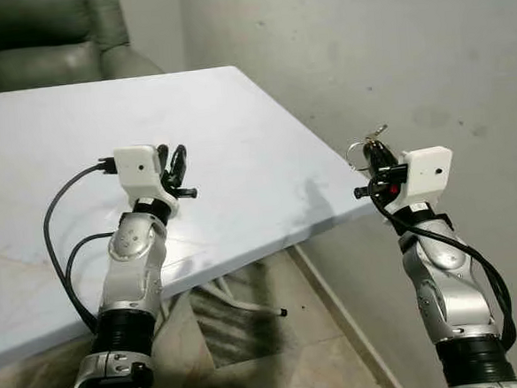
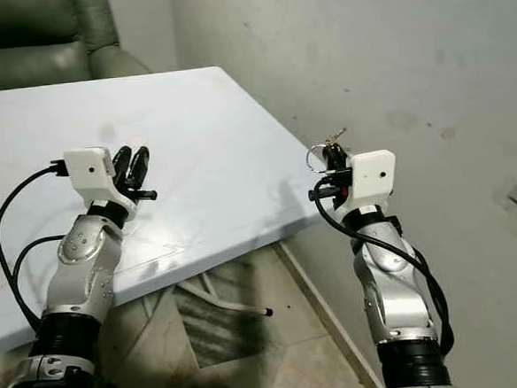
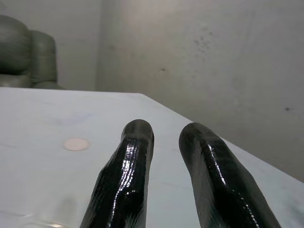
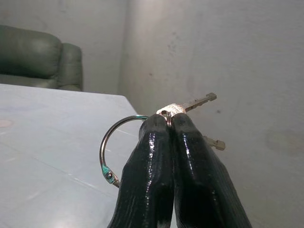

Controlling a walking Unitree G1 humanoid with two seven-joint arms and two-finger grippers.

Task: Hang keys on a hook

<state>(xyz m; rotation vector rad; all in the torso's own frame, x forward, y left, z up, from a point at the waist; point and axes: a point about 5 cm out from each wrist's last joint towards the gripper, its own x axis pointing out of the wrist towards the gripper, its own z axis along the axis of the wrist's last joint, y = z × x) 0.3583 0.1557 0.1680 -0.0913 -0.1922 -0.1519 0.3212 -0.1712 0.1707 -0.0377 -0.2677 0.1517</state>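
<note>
My right gripper is shut on a bunch of keys. Their metal ring loops out to one side of the fingers, and two key blades poke out on the other. In the eye views this gripper is raised just off the table's right edge, close to the grey wall, with the keys at its tip. My left gripper hovers over the white table near its middle. Its two black fingers stand a little apart with nothing between them.
A dark green armchair stands behind the table at the back left. A bare grey wall runs along the right. The table's white legs and tiled floor show below its front edge. A small pale round spot marks the tabletop.
</note>
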